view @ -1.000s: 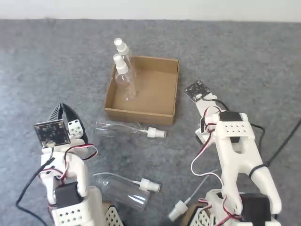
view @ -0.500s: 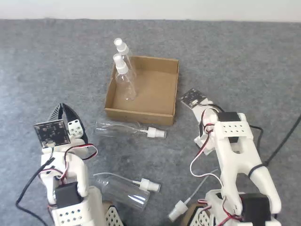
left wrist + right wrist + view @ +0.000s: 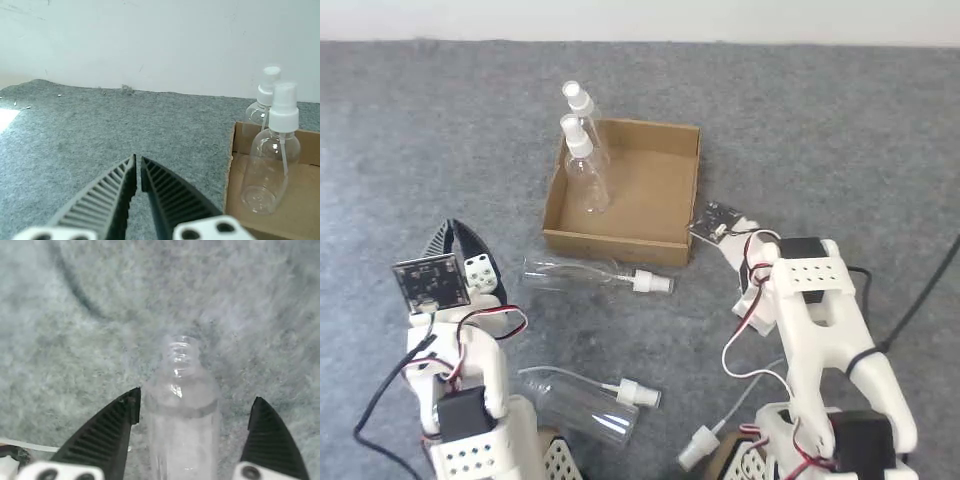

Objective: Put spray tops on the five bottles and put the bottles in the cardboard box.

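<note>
right wrist view has the right gripper (image 3: 197,397) spread wide and holding nothing, its jaws either side of an uncapped bottle (image 3: 182,412) on the grey carpet (image 3: 75,300), not yet gripping it. the clear, round body could roll or squirt out if one jaw meets it first. high view puts that arm's wrist just beside the near right corner of the cardboard box (image 3: 620,243), whose wall could get knocked; open carpet lies to the right. the left gripper (image 3: 138,161) is all but closed and empty, left of the box.
</note>
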`<state>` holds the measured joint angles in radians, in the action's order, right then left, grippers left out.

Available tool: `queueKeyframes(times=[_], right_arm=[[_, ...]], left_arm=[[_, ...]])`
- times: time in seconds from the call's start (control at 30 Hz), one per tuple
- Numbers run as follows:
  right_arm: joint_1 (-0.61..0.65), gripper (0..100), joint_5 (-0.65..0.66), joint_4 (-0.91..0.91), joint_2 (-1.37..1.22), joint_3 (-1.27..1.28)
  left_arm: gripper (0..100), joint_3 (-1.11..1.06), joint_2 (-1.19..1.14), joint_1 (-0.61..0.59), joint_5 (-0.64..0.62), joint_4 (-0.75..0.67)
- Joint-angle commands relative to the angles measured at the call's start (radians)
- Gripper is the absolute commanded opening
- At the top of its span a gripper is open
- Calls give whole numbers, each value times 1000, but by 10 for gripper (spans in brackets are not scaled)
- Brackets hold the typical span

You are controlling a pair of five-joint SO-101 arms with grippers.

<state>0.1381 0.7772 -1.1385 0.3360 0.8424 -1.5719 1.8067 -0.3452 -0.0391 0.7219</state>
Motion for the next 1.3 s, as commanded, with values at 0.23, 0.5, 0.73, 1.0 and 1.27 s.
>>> queueKeyframes(times=[0.23, 0.5, 0.73, 1.0, 1.27], right_arm=[[74, 228, 52, -15, -21, -95], [2, 230, 95, -18, -143, -166], [-12, 229, 130, -102, -151, -183], [-30, 227, 130, -151, -160, -227], [-28, 227, 130, -148, -162, -218]], left_arm=[[13, 15, 12, 3, 6, -28], [13, 15, 12, 3, 6, -28], [33, 13, 12, 3, 6, -28], [33, 12, 12, 3, 6, -28], [33, 12, 12, 3, 6, -28]])
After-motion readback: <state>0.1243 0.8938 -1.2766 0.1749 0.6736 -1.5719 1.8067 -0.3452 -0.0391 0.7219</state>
